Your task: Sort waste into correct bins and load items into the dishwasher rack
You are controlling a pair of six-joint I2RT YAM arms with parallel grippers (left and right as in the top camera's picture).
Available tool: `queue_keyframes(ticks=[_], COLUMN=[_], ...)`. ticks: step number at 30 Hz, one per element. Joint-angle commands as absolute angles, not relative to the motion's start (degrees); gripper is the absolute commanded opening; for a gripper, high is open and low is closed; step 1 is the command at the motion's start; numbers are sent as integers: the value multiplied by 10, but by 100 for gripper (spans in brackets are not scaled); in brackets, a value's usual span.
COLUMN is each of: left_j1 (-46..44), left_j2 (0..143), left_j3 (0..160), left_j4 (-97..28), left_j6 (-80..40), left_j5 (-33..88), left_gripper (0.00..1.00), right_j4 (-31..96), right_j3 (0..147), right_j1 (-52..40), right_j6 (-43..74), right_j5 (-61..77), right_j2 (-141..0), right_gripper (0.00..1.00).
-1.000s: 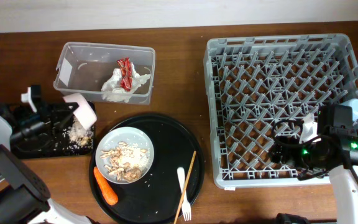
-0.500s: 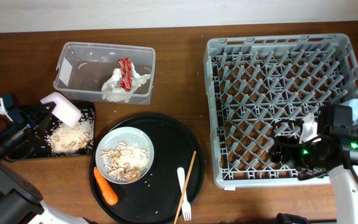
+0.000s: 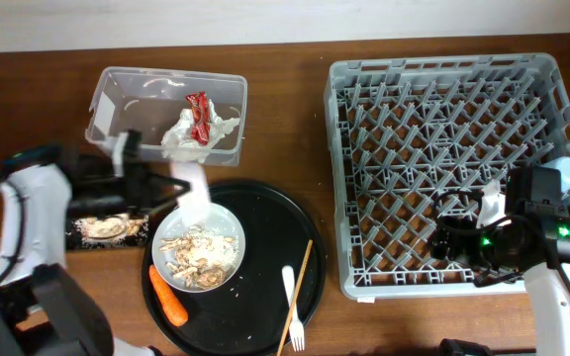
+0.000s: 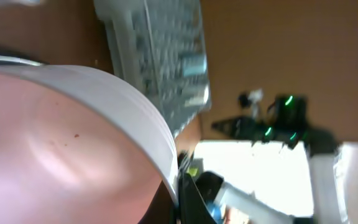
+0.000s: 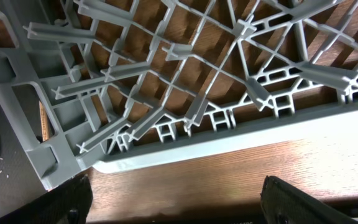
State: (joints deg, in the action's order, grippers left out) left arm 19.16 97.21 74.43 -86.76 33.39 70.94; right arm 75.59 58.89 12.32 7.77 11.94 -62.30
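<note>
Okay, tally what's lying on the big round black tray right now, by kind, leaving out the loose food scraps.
Plate: 1
Carrot: 1
Fork: 1
Wooden stick: 1
Total: 4

Just ahead of the right fingers the rack is grey moulded plastic, matt. The table under it is brown wood with fine grain and a slight sheen. The bowl in the left gripper looks smooth and glossy, pinkish inside. Beyond it, the tub is clear plastic, holding crumpled paper napkins and a shiny crinkled wrapper.
</note>
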Motion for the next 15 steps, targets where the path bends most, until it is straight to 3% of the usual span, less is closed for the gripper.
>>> queue_keyframes(ticks=[1, 2, 5, 7, 11, 15], left_j1=[39, -11, -188, -274, -367, -391], left_j2=[963, 963, 963, 963, 966, 967], left_j3=[745, 745, 745, 745, 741, 726], left_j4=[-809, -770, -636, -578, -535, -522], left_j6=[308, 250, 12, -52, -82, -83], left_j5=[623, 574, 269, 174, 119, 119], left_gripper=[0, 0, 0, 1, 0, 6], right_j4=[756, 756, 756, 756, 756, 756], right_j3=[584, 584, 584, 584, 584, 584], right_j1=[120, 120, 120, 120, 120, 120], right_j6=[82, 81, 81, 81, 81, 81], right_j5=[121, 121, 121, 121, 121, 123], right_j2=[-618, -618, -618, -618, -618, -618], right_gripper=[91, 91, 91, 91, 91, 91])
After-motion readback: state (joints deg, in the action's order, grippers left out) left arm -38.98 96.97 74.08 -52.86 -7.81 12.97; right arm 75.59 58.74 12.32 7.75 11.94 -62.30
